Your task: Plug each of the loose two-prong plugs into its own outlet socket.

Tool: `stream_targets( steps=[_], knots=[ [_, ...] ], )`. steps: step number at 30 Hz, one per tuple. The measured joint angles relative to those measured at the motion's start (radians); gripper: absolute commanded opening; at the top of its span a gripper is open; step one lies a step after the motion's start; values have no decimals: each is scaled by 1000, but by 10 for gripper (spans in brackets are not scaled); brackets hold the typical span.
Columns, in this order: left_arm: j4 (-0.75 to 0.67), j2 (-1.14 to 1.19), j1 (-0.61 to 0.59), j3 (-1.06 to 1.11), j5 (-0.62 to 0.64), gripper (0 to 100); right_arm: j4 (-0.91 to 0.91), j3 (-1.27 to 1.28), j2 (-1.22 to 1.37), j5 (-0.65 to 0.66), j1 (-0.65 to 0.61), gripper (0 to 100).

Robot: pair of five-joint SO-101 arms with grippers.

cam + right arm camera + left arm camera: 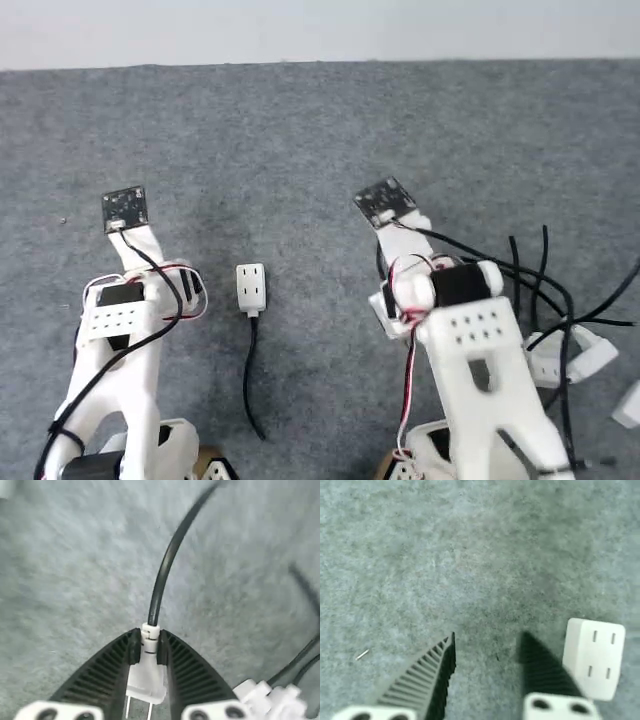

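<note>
Open carpet (300, 130) ahead; cables (545, 282) seemingly crowd the right side.

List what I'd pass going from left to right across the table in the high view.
Left arm → white outlet block with its black cord → right arm → cluster of white plugs among black cables → a white part at the picture's edge.

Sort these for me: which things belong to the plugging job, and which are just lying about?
Job: outlet socket; two-prong plug, jaws of the right gripper shut on it; more white connectors nearby.
Lying about: pale sliver on the grey mat.
</note>
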Motion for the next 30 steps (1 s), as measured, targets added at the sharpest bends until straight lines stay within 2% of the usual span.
stream_targets(
  steps=[7,15,20,30],
  knots=[
    [35,0,31,0,-103,12,44,-187,-84,0,-253,8],
    [140,0,135,0,-414,12,-69,-215,-92,6,-508,8],
    [181,0,187,0,-555,12,-190,-143,-83,9,-554,8],
    [226,0,224,2,-690,12,-351,-40,34,9,-559,8]
  ],
)
